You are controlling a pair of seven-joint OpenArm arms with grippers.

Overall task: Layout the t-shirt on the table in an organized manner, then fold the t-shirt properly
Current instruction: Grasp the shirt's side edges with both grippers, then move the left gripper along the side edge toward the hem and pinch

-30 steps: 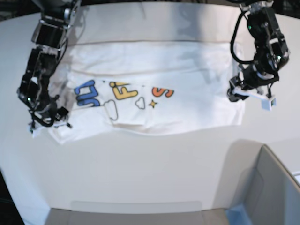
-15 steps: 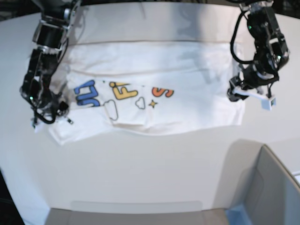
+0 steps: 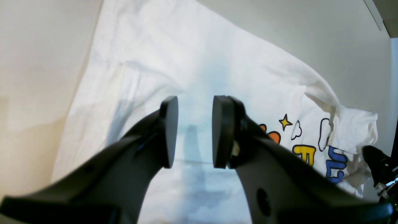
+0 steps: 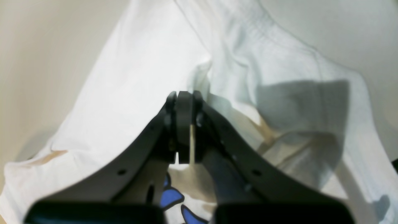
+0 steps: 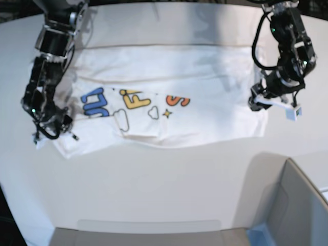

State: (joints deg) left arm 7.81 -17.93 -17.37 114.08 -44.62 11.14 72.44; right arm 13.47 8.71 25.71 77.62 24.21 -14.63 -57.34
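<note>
The white t-shirt point(image 5: 169, 87) lies spread sideways across the table point(image 5: 169, 179), its blue, yellow and orange print facing up. At the shirt's rumpled left end, my right gripper point(image 5: 50, 132) is above the table. In the right wrist view this gripper point(image 4: 184, 96) is shut, with a thin pale strip of the t-shirt point(image 4: 130, 93) caught between its pads. My left gripper point(image 5: 256, 104) hovers over the shirt's right edge. The left wrist view shows it point(image 3: 192, 130) open, with only flat t-shirt point(image 3: 186, 62) below the gap.
A grey box point(image 5: 294, 205) with a blue corner point(image 5: 259, 233) stands at the front right of the table. A pale flat panel point(image 5: 148, 225) lies along the front edge. The table's curved far edge runs behind both arms.
My right gripper's jaws have closed at the shirt's left end, and that arm shifted slightly. The left arm and the shirt's spread have stayed as they were.
</note>
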